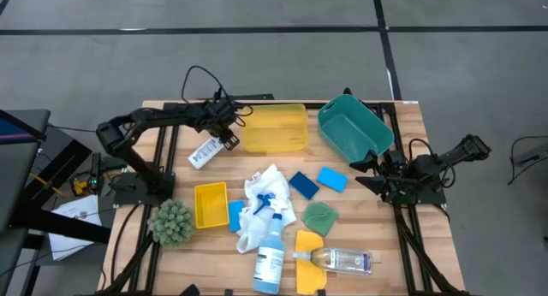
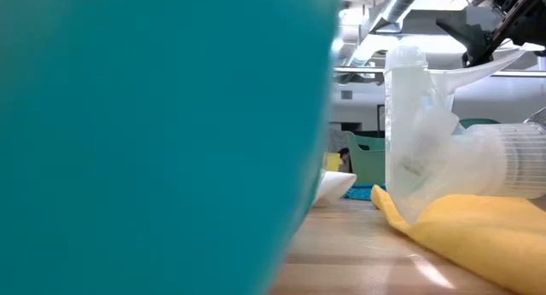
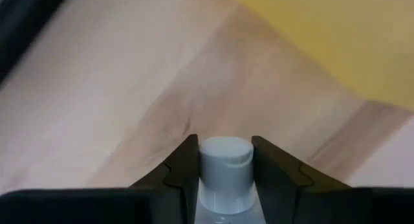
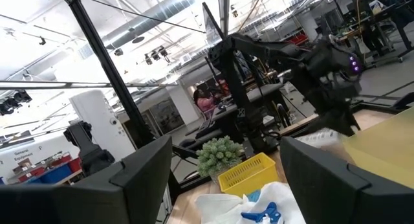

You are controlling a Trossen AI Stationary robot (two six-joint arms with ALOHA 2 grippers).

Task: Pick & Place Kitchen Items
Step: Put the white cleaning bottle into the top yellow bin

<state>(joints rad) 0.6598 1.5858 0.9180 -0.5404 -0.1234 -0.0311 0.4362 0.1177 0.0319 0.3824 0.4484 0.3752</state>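
A white bottle (image 1: 205, 152) with a printed label sits tilted just left of the large yellow tray (image 1: 274, 127), and my left gripper (image 1: 229, 140) is shut on its capped end. In the left wrist view the pale cap (image 3: 225, 160) shows between the two dark fingers. Nearer on the table lie a white cloth (image 1: 264, 193), a blue-liquid spray bottle (image 1: 271, 245), blue sponges (image 1: 303, 185), a green cloth (image 1: 320, 217), and a clear bottle (image 1: 342, 260) on a yellow cloth (image 1: 310, 253). My right gripper (image 4: 223, 179) waits open at the table's right, touching nothing. My left gripper pinches the white bottle at its cap (image 3: 226, 175), one finger (image 3: 183, 169) on each side. It comes slanting down from above. The bottle's body (image 1: 202, 155) reaches from the fingers toward the table's near left; whether its bottom rests on the wood cannot be told.
A teal bin (image 1: 355, 129) stands tipped at the far right. A small yellow tray (image 1: 211, 204) and a spiky green ball (image 1: 171, 222) sit at the near left. Bare wood lies between the bottle and the small tray.
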